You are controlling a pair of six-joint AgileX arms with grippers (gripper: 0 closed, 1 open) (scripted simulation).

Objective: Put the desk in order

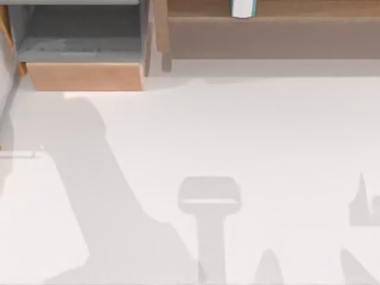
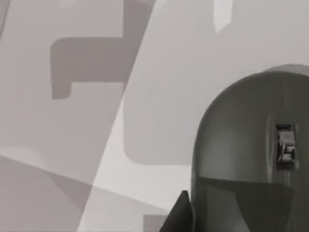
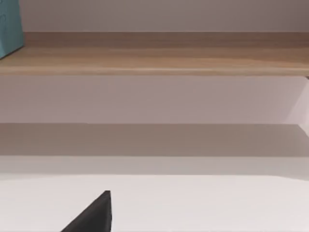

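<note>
White table [image 1: 249, 130], drawer [image 1: 83, 44] open: the left tool [image 2: 179, 215], state impossible to tell, should centre squarely over the grey mouse [image 2: 246, 145] beside it.

Bright, even light; soft grey shadows across the white desk [image 1: 249, 130] toward 6 o'clock; slight blur throughout.

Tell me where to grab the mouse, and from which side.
Take the mouse by its two flanks, low down, coming straight from above with the left gripper beside it. Its back is a smooth dome, likely to slip; the wheel marks its long axis, so close across that.
</note>
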